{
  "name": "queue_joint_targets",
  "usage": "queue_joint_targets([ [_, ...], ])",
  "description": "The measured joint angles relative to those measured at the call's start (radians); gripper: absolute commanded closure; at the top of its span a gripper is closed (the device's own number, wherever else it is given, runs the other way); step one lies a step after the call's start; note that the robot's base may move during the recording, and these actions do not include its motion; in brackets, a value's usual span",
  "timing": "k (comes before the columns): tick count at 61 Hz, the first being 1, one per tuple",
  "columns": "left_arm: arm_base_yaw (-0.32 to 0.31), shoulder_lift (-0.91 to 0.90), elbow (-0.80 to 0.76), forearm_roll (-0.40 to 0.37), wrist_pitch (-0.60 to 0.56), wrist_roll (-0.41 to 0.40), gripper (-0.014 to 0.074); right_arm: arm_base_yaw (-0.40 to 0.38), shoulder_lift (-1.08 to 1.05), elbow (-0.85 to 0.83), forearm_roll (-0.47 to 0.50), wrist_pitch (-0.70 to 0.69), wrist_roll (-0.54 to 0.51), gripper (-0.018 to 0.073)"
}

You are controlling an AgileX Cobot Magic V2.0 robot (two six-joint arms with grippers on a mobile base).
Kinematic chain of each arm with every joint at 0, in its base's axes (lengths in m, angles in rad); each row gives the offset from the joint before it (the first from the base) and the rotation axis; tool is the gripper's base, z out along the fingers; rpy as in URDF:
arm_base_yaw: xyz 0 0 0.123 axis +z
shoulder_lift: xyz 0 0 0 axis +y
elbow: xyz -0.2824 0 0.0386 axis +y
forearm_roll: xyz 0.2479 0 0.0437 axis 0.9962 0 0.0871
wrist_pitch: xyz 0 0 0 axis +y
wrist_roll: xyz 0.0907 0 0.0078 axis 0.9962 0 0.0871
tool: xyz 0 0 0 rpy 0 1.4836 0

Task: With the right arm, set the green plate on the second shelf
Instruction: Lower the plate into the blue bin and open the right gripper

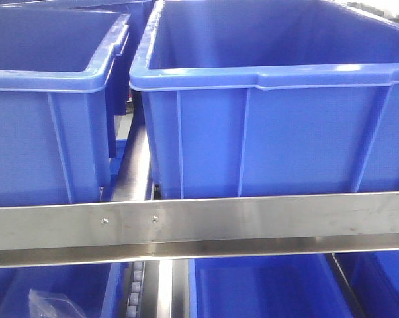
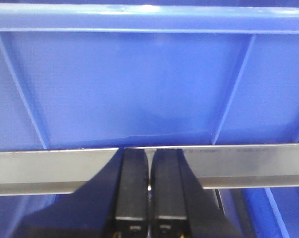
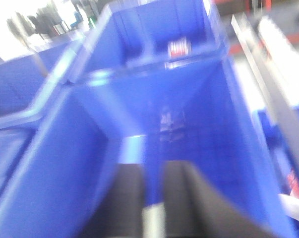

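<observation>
- The left gripper [image 2: 148,198] sits nearest in its own wrist view: 2 black fingers [image 2: 132,188] pressed almost together with only a thin slit between, nothing held. It points at a steel rail [image 2: 248,161] and, behind that, the ribbed wall of a blue bin [image 2: 139,84].
- The right gripper [image 3: 151,203] appears as 2 dark blurred fingers with a narrow gap and something pale low down between them. The picture is too smeared to say whether the jaws are closed or whether they grip anything, so I cannot tell.
- The green plate does not show in any of the 3 views. Where it is, held or waiting somewhere, cannot be read from here.
- Past the right gripper, a deep blue crate [image 3: 199,124] opens away, with a small red-and-white label [image 3: 178,47] on its far wall.
- In the front view, a horizontal steel shelf bar [image 1: 252,218] crosses low, carrying 2 big blue tubs side by side, the left tub [image 1: 47,126] and the right tub [image 1: 272,132], a narrow gap between them. Below the bar lie more blue bins and a scrap of clear plastic [image 1: 47,303].
- Risk, as I judge it: the blur suggests quick motion close to crate walls, so a wide plate could catch a rim or the steel bar and tip or slip. The shelves look full of bins, so flat room for a plate may be scarce.
- Farther off, the right wrist view shows a bright, washed-out room with indistinct dark shapes.
</observation>
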Motion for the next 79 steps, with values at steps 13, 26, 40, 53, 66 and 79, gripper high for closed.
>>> queue_joint_targets([
  [13, 0.000, 0.000, 0.000, 0.000, 0.000, 0.000, 0.0472, 0.000, -0.320, 0.279, 0.000, 0.005, 0.000, 0.0504],
  [26, 0.000, 0.000, 0.000, 0.000, 0.000, 0.000, 0.0472, 0.000, -0.459, 0.393, 0.000, 0.010, 0.000, 0.0504],
  [40, 0.000, 0.000, 0.000, 0.000, 0.000, 0.000, 0.0472, 0.000, -0.472, 0.402, 0.000, 0.010, 0.000, 0.0504],
  [53, 0.000, 0.000, 0.000, 0.000, 0.000, 0.000, 0.0472, 0.000, -0.472, 0.404, 0.000, 0.010, -0.008, 0.0504],
  [66, 0.000, 0.000, 0.000, 0.000, 0.000, 0.000, 0.0472, -0.006, -0.529, 0.462, -0.060, 0.038, -0.051, 0.0504],
  [79, 0.000, 0.000, 0.000, 0.000, 0.000, 0.000, 0.0472, -0.067, -0.743, 0.684, -0.073, 0.046, -0.055, 0.0504],
])
